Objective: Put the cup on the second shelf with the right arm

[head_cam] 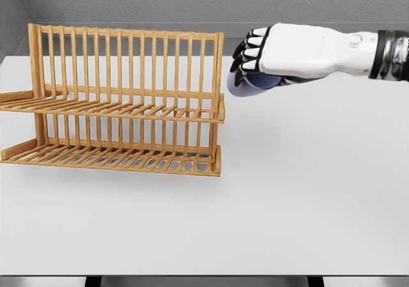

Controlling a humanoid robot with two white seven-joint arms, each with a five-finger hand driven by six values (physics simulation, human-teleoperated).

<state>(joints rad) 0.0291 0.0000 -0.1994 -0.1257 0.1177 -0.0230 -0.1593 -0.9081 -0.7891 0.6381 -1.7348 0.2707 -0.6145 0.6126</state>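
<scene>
Head view gives me a plain white desk [307, 197] against a grey wall, no lettering anywhere. My right hand [291, 54] has its fingers [248, 52] clamped on the purple cup [246, 84], held just beside the wooden rack [121, 101], near its upper shelf [115, 108].

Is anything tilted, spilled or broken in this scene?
Nothing stands out. The wooden dish rack stands upright on the white table, and the right hand holds the purple cup beside its upper shelf.
</scene>
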